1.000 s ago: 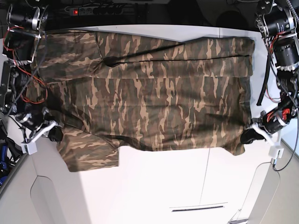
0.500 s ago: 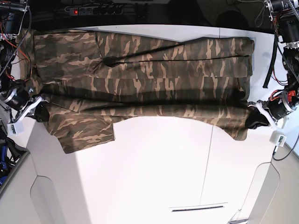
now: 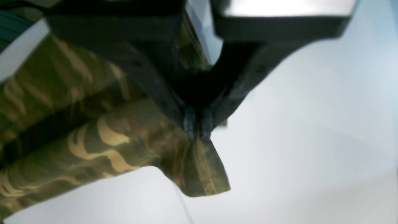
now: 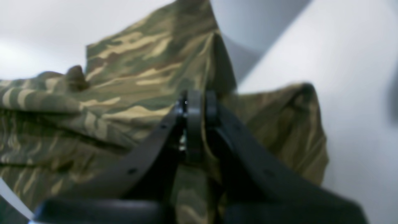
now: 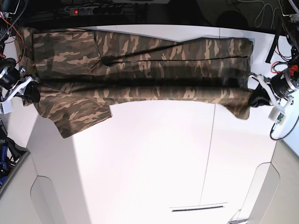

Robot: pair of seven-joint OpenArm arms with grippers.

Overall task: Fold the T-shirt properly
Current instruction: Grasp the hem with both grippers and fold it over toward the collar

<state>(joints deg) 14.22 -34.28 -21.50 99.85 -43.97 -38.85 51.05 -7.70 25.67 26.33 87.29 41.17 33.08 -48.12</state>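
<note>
The camouflage T-shirt (image 5: 140,65) lies stretched across the far half of the white table (image 5: 149,163), its near edge lifted and doubled back over the rest. At the right end of the base view my left gripper (image 5: 256,99) is shut on the shirt's hem corner. The left wrist view shows the fingertips (image 3: 190,124) pinching the cloth (image 3: 102,140), with a flap hanging below. My right gripper (image 5: 32,93) at the left end is shut on the cloth by the sleeve (image 5: 74,116). Its fingers (image 4: 194,105) close on the bunched fabric (image 4: 124,77).
A seam (image 5: 208,154) runs across the tabletop, and a dark slot (image 5: 198,207) sits near the front. Cables and arm bodies stand at both far corners.
Both grippers have carried the shirt's near edge toward the far side of the table. The visible cloth has become a narrower band and more bare white table shows in front.
</note>
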